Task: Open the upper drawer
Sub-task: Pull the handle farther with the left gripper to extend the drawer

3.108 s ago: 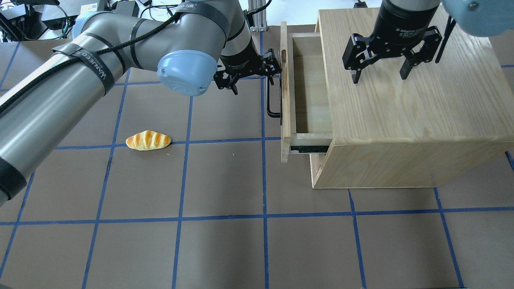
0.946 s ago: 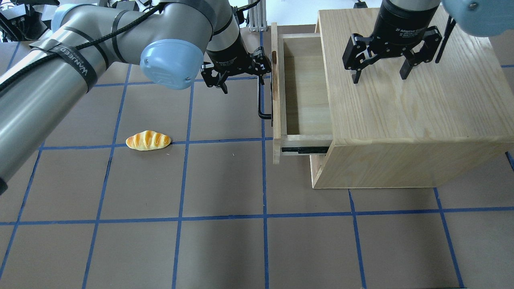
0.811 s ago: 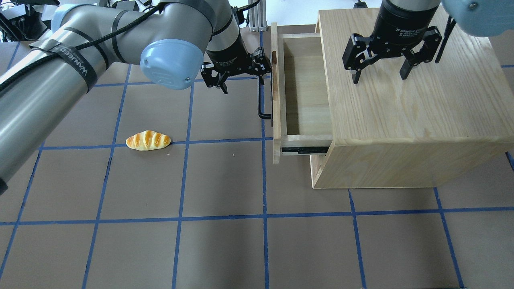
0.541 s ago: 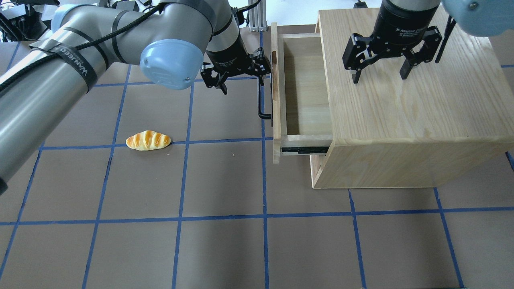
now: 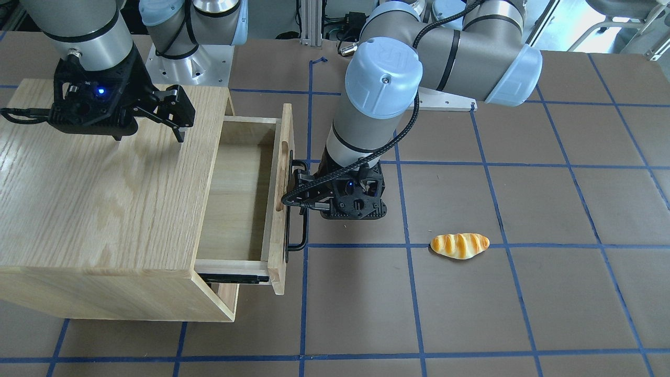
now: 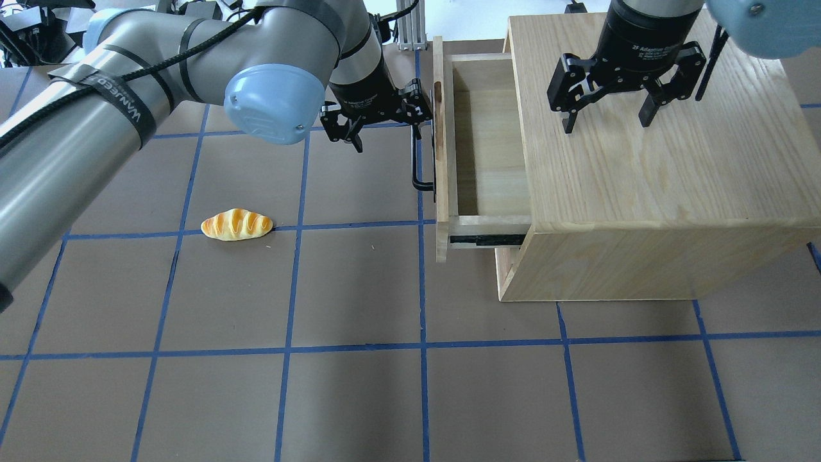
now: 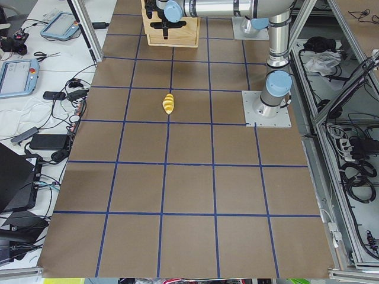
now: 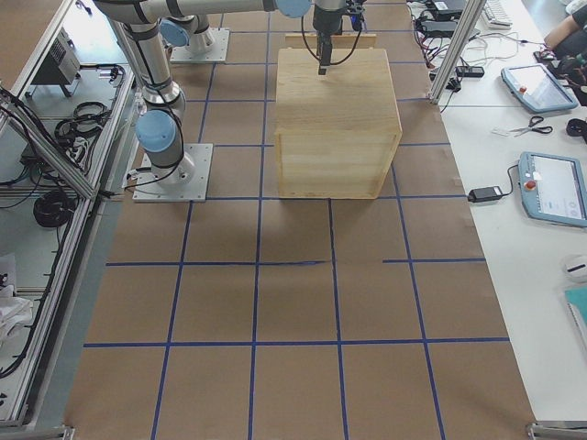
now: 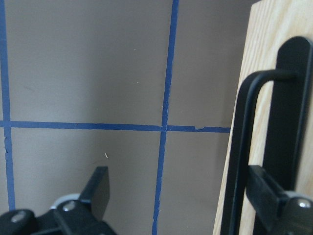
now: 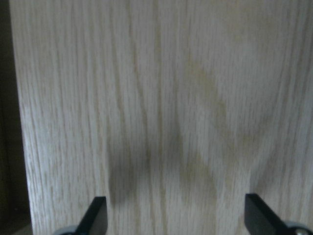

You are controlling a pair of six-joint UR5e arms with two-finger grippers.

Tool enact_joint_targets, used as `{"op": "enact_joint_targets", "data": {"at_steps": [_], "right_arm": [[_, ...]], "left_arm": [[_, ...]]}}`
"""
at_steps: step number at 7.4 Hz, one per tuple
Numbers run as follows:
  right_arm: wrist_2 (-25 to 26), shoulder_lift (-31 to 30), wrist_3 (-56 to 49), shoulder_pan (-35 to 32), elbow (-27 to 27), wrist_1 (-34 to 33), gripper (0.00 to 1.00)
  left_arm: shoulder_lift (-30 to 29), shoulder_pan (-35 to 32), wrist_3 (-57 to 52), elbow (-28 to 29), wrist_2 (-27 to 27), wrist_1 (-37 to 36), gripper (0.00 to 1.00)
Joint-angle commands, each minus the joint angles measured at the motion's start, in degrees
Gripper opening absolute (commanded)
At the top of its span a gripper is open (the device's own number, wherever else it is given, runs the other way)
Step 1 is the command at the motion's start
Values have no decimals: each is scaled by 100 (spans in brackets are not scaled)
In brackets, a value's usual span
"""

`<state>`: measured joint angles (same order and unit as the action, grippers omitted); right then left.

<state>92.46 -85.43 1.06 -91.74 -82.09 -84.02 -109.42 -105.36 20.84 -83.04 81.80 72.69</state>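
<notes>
Out from the cabinet (image 6: pixel 641 179) front, upper drawer (image 6: pixel 441 160) sits well open. We see left gripper (image 6: pixel 386 136) spread wide, one finger (image 9: pixel 266 191) behind handle (image 6: pixel 415 160), unclamped. We judge it may slip off or tug the cabinet. Over cabinet top, right gripper (image 6: pixel 607 124) spread too.

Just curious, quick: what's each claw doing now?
Left gripper: open, one finger hooked behind the long black metal bar handle.
Right gripper: open, holding nothing.

The left claw (image 6: pixel 387 133) is spread wide on a low, outstretched arm; the right claw (image 6: pixel 606 125) points down, fingers apart.
</notes>
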Motion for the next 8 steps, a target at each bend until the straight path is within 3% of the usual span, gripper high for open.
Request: {"op": "enact_joint_targets", "data": {"at_steps": [1, 3, 8], "right_arm": [[0, 0, 8, -2, 0, 0, 100], [0, 0, -1, -2, 0, 0, 100], [0, 0, -1, -2, 0, 0, 100]], "left_arm": [[0, 77, -10, -11, 2, 9, 100], [0, 86, -308, -2, 238, 87, 100], [0, 191, -379, 7, 239, 132, 100]]}}
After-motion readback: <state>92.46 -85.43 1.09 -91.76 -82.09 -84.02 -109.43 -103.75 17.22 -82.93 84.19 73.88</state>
